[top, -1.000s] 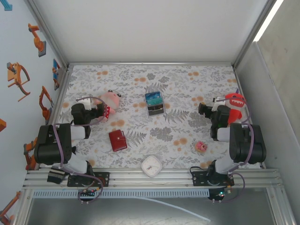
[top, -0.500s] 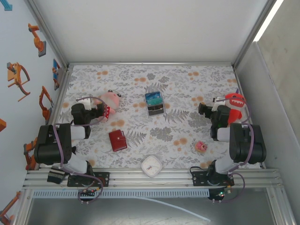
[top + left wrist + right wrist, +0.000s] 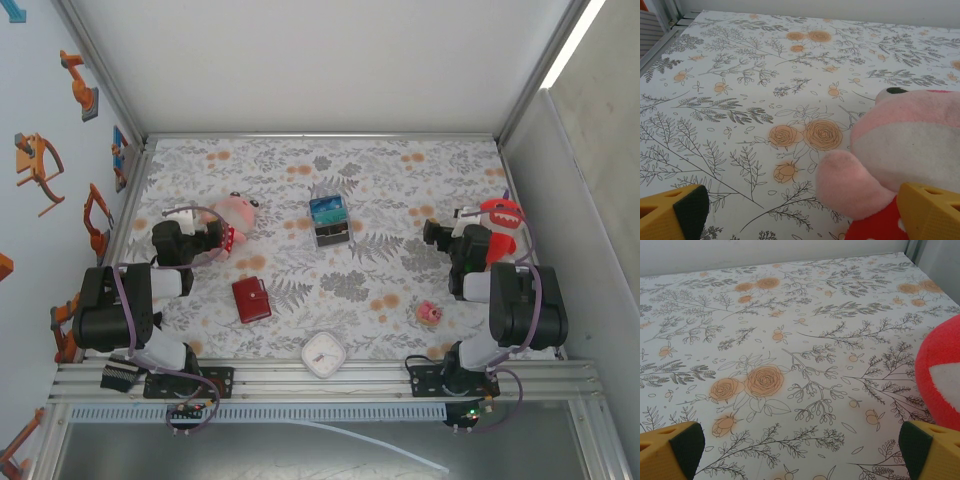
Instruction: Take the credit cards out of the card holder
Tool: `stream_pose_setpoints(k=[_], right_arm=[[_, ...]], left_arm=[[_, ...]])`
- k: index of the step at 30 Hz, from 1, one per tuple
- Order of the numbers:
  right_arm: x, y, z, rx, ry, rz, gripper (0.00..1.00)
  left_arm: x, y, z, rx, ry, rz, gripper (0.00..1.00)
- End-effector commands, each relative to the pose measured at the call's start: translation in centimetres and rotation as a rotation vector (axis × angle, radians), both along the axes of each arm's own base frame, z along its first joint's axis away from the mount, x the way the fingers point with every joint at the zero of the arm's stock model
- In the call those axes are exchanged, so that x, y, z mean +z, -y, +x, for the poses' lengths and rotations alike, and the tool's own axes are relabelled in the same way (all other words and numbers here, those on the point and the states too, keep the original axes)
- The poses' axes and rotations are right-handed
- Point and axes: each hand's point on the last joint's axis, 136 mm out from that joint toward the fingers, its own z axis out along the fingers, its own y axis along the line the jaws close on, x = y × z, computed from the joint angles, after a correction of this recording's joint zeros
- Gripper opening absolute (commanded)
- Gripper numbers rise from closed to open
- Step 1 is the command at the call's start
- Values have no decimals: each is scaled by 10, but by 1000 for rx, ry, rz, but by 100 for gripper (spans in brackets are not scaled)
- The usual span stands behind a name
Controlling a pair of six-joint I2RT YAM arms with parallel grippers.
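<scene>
Card holder [image 3: 251,299] x1, folded shut on table [image 3: 400,180] near left arm, well apart from both grippers; long axis roughly near-far, far end tipped slightly left. Left gripper [image 3: 212,236] wide beside pink plush [image 3: 238,210], right gripper [image 3: 437,232] wide beside red plush [image 3: 502,215]. Also one clear box [image 3: 330,221], one clock [image 3: 324,355]

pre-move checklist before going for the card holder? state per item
1. Card holder located, nothing on it: ok.
2. Card holder opened: not ok, it lies folded shut.
3. Left gripper open and empty: ok.
4. Right gripper open and empty: ok.
5. Left gripper clear of pink plush: cannot tell, the plush sits right beside one finger.
</scene>
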Motion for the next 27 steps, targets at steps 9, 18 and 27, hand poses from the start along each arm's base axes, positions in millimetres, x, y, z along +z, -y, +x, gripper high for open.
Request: stream_pose_setpoints(k=[9, 18, 27], right_arm=[[7, 4, 3, -20, 22, 1, 99], [25, 7, -4, -46, 43, -9, 99], [49, 17, -14, -122, 23, 16, 99]], left_arm=[[5, 3, 0, -18, -1, -10, 97], [34, -4, -8, 32, 17, 0, 97], [71, -1, -28, 120, -8, -18, 97]])
